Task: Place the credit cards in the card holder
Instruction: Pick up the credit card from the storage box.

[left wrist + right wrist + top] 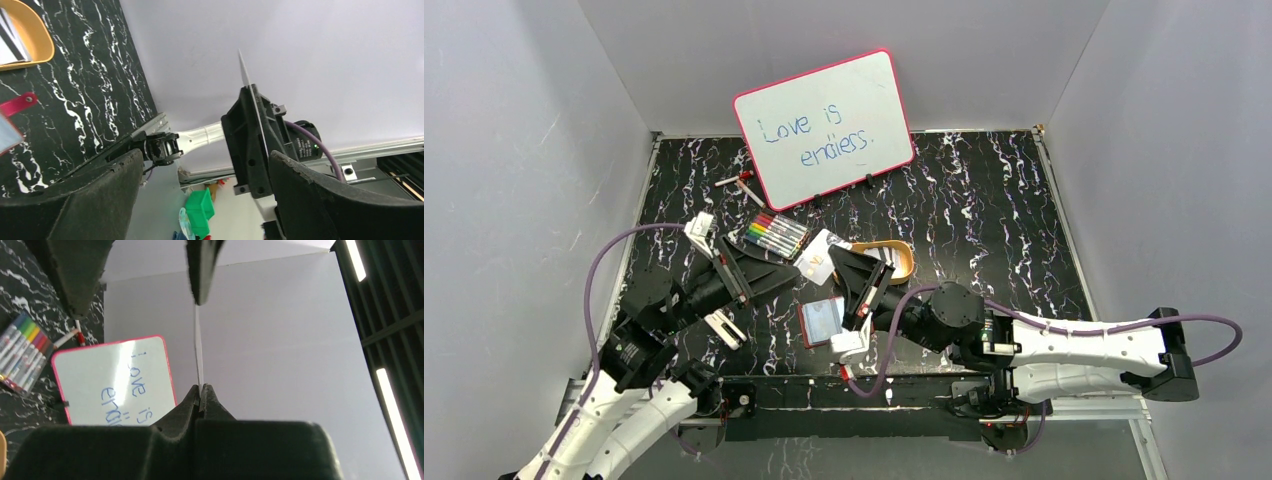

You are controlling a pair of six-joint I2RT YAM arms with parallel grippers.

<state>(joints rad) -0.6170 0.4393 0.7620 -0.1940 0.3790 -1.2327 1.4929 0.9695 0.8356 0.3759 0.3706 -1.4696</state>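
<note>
My right gripper (201,390) is shut on the edge of a thin white credit card (198,350), held above the table and seen edge-on. From above, this card (817,250) sits between the two grippers. My left gripper (205,157) is open wide, its fingers (202,270) on either side of the card's far end, one close against it. The card holder (821,320) lies open on the table below my right gripper (836,262); it is dark red with clear sleeves. Its red tab (17,105) shows in the left wrist view. Another card (879,252) lies in the orange tray.
The orange oval tray (907,262) stands just right of the held card. A set of colour markers (774,235) lies behind my left gripper (796,270). A pink-framed whiteboard (824,125) stands in front of the back wall, with a loose marker (742,182) beside it.
</note>
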